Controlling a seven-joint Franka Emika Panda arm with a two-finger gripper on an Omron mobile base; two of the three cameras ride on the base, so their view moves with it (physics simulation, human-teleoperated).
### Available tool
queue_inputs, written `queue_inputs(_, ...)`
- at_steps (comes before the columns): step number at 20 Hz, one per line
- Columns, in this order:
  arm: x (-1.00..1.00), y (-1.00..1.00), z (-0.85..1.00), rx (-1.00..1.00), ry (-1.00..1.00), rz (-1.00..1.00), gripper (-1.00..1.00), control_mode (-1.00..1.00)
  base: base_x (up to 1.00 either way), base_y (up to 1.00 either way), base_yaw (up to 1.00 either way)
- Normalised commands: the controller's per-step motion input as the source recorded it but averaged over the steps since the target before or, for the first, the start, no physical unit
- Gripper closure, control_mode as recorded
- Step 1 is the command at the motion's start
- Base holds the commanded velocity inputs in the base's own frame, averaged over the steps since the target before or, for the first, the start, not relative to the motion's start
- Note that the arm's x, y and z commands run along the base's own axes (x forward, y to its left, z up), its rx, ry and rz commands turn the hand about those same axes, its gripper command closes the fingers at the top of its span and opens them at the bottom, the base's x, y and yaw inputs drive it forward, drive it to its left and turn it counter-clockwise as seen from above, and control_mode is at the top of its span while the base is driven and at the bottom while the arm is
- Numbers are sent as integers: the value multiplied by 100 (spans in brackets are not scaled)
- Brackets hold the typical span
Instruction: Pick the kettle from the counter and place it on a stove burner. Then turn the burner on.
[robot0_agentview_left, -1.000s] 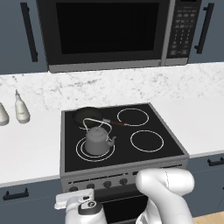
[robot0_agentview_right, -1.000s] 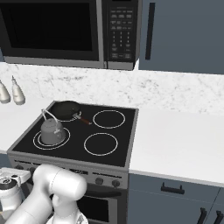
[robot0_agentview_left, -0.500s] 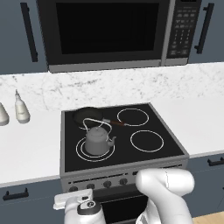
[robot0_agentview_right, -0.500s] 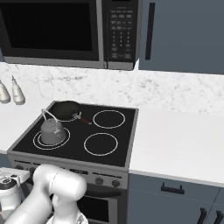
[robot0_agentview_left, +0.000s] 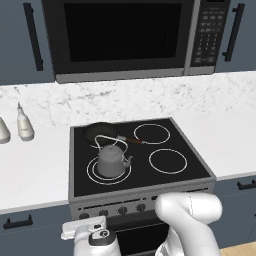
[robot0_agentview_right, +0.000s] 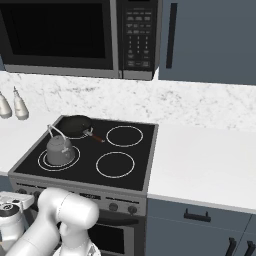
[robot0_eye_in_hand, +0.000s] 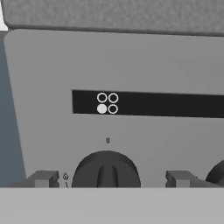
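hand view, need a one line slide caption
Open end effector straddles a dark stove knob beneath the four-circle burner marking.

White counter (robot0_agentview_left: 35, 170) carries two pale shakers (robot0_agentview_left: 24, 125) (rear left); the black cooktop (robot0_agentview_left: 165, 182) supports kettle (robot0_agentview_left: 111, 160) and frying pan (robot0_agentview_left: 99, 133).

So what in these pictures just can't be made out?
- The knob in the hand view: its lower half is hidden behind the gripper body.
- The pincer: the two fingertips show either side of the knob, so contact can't be judged.
- The pan in the left base view: its near rim is hidden behind the kettle handle.
- The microwave buttons: too small to read.
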Motion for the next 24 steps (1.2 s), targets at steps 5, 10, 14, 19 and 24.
queue_inputs(5, 0, 0, 0, 0, 0, 0, 100, -100, 0, 0, 0)
queue_inputs(10, 0, 0, 0, 0, 0, 0, 100, -100, 0, 0, 0)
queue_inputs(14, 0, 0, 0, -1, 0, 0, 100, -100, 0, 0, 0)
queue_inputs(19, 0, 0, 0, -8, 6, 0, 100, -100, 0, 0, 0)
queue_inputs(24, -3, -2, 0, -13, 6, 0, 100, -100, 0, 0, 0)
